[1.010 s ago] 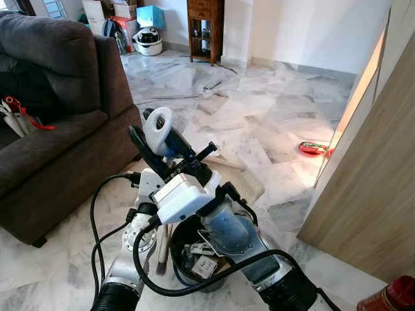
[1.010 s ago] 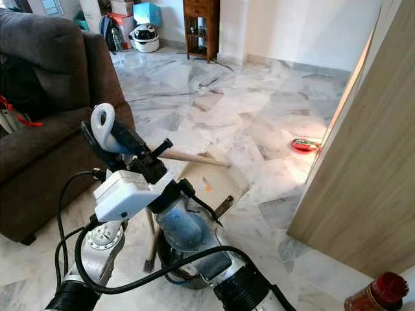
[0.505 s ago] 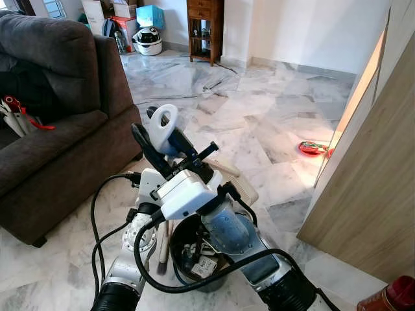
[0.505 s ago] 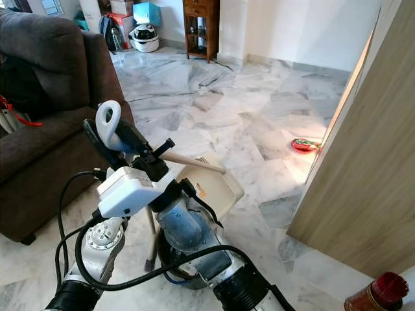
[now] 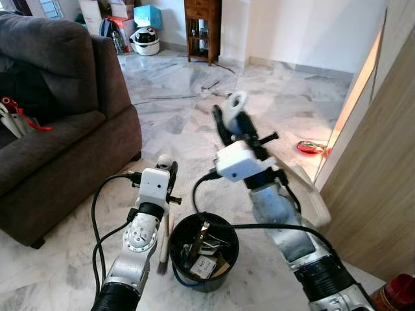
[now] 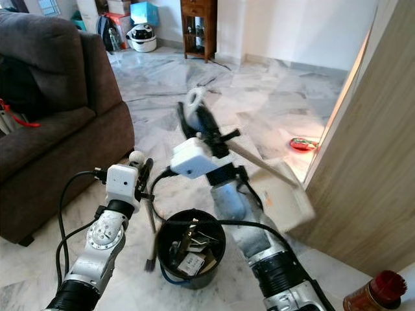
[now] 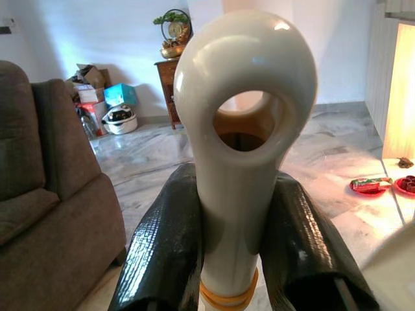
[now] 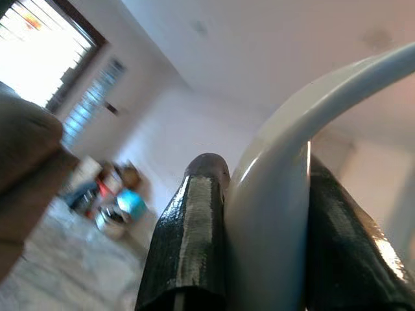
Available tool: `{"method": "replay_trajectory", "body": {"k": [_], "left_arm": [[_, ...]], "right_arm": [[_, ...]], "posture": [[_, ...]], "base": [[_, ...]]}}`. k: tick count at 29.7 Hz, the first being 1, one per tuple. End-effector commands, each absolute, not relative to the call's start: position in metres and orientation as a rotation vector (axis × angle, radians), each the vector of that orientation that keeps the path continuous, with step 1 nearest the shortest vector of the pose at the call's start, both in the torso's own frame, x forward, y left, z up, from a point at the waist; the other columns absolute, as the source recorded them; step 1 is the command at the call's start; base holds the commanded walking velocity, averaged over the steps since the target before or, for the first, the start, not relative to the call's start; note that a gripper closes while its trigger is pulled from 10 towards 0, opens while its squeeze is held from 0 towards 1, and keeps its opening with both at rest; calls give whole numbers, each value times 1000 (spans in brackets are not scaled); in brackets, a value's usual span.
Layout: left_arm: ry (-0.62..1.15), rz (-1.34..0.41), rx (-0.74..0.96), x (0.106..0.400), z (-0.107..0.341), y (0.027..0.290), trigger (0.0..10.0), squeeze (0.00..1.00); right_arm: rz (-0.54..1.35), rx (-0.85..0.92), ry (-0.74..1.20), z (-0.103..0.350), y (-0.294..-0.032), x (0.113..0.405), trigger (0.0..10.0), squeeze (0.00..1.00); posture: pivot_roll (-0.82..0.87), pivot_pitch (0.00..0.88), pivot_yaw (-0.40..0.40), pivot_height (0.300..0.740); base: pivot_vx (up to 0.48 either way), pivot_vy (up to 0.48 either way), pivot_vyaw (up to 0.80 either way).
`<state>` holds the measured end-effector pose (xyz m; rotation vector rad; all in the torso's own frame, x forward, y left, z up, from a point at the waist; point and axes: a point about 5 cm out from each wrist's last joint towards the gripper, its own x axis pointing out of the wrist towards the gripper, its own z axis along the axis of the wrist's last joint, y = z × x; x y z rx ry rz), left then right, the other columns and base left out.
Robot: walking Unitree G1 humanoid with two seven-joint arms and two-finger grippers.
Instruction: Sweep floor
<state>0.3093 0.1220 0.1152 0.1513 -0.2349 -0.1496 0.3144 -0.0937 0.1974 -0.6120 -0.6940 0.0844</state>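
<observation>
Left eye view shows the right gripper (image 5: 228,120) raised over the marble floor (image 5: 194,84), its jaws pinching the looped white handle of a dustpan (image 5: 311,194) that hangs tilted near the wooden panel (image 5: 382,188) on the right. The left gripper (image 5: 167,170) pinches a brush (image 7: 243,142) by its handle, bristles down just left of the black bin (image 5: 202,249). A dark sofa (image 5: 58,116) stands on the left.

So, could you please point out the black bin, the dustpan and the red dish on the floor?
black bin (image 5: 227,230), left eye view, on its rim at the right.
dustpan (image 6: 285,197), right eye view, on the flat cream pan.
red dish (image 5: 311,148), left eye view, on its middle.
</observation>
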Motion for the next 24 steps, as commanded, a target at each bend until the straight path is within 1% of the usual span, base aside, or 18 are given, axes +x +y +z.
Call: {"method": "replay_trajectory", "body": {"k": [1,3,5,8,9,12,16,18,22,24], "left_arm": [[-303,-152,156,311,128,122,10000,0],[-306,-153,156,311,129,122,10000,0],[-310,-161,166,310,128,122,10000,0],[-310,-163,167,309,128,122,10000,0],[-308,-167,168,309,127,122,10000,0],[-307,-170,169,308,127,122,10000,0],[-306,-166,177,307,127,125,10000,0],[-305,-158,179,306,127,127,10000,0],[-302,-126,184,302,125,136,10000,0],[-297,-115,191,301,125,141,10000,0]], "right_arm": [[44,-615,-650,188,-107,316,10000,0],[22,-617,-609,179,-118,316,10000,0],[-22,-621,-556,167,-135,315,10000,0],[-44,-622,-537,162,-142,314,10000,0],[-71,-632,-512,156,-151,314,10000,0],[-88,-635,-495,153,-156,314,10000,0],[-131,-534,-421,141,-168,314,10000,0],[-135,-510,-402,138,-170,314,10000,0],[-162,-351,-349,130,-175,314,10000,0],[-169,-317,-329,126,-179,314,10000,0]], "posture": [[-24,0,25,740],[-24,0,24,740],[-26,0,26,740],[-30,0,29,740],[-30,0,29,740],[-34,0,33,740],[-32,0,35,740],[-26,0,32,740],[-26,0,32,740],[-17,0,30,740]], "base": [[0,0,0],[0,0,0],[0,0,0],[0,0,0],[0,0,0],[0,0,0],[0,0,0],[0,0,0],[0,0,0],[0,0,0]]}}
